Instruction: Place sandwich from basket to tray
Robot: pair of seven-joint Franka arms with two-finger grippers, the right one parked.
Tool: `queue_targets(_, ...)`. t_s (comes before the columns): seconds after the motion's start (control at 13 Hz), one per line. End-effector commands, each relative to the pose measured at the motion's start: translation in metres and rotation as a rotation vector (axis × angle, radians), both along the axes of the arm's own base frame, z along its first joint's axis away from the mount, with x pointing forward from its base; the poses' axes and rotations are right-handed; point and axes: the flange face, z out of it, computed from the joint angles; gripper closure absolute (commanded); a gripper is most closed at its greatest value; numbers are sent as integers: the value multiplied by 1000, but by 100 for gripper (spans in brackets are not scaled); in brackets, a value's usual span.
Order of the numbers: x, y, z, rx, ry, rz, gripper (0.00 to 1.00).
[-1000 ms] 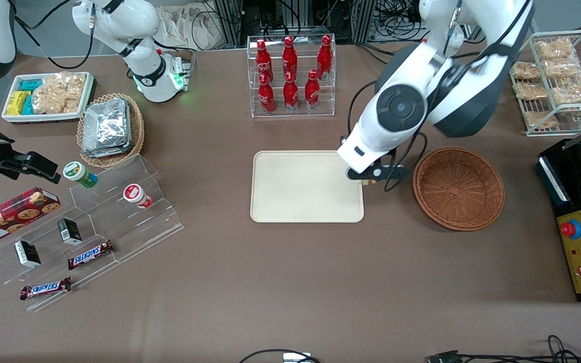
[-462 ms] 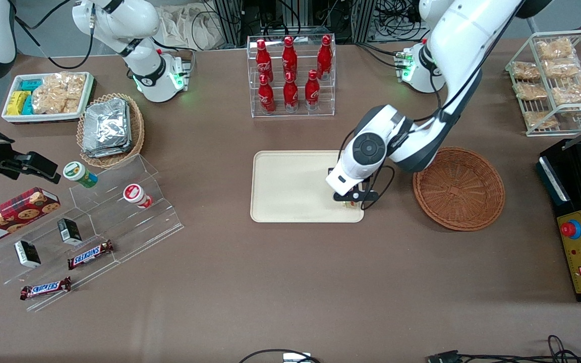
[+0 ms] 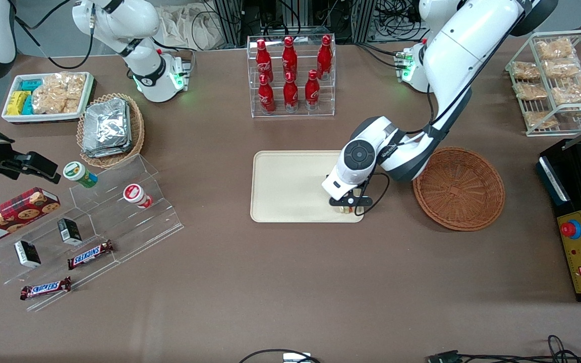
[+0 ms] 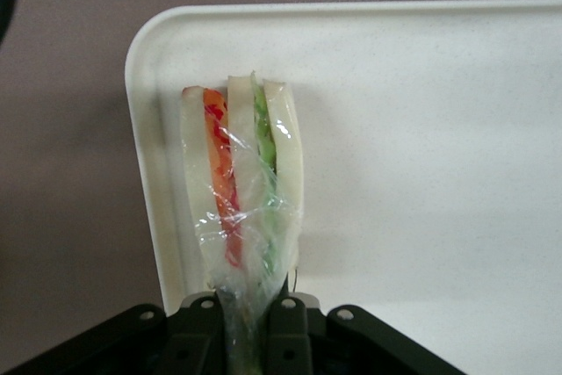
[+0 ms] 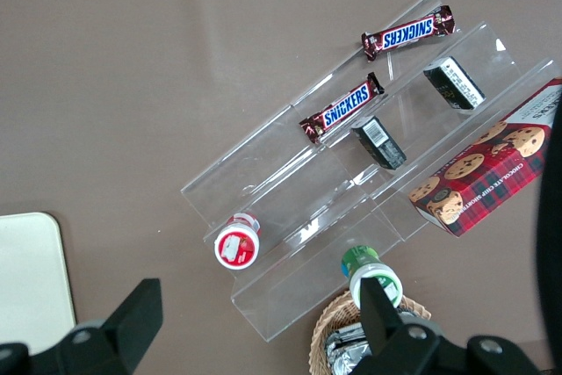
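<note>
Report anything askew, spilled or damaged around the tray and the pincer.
Nothing spilled or damaged. The pincer holds the sandwich over a corner of the tray, gripping the bunched clear wrap rather than the bread. The sandwich sits close to the tray's rim, so it may land near the edge. The basket sits upright beside the tray.

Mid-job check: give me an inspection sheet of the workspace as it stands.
Surface: brown table, no spills seen.
Job's things: sandwich over a corner of the tray; whether it rests on it cannot be told. Basket holds nothing.
Clutter: cola bottles, foil packs, snack rack, Snickers bars, cookie box.
Grippers: gripper low over the tray's corner nearest the basket, shut on the sandwich's wrapped tip.
Cables: black cable looping by the wrist.
Surroundings: control box at the table's edge.
</note>
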Motion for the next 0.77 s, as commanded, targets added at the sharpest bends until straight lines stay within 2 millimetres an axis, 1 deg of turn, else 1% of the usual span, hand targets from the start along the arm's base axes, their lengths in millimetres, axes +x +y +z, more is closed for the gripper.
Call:
queue_targets(0.0, 2, -3, 5, 16, -18, 18, 0)
queue_targets(0.08, 3, 1, 12, 35, -14, 20, 0)
queue_targets(0.15, 5, 4, 27, 54, -13, 31, 0)
queue_targets(0.31, 7, 11, 71, 74, -39, 75, 0)
queue_targets(0.38, 9, 21, 97, 92, -35, 93, 0)
queue_targets(0.54, 5, 36, 161, 94, -55, 150, 0)
queue_targets(0.62, 3, 47, 189, 107, -76, 134, 0)
queue_targets(0.69, 6, 71, 215, 114, -84, 124, 0)
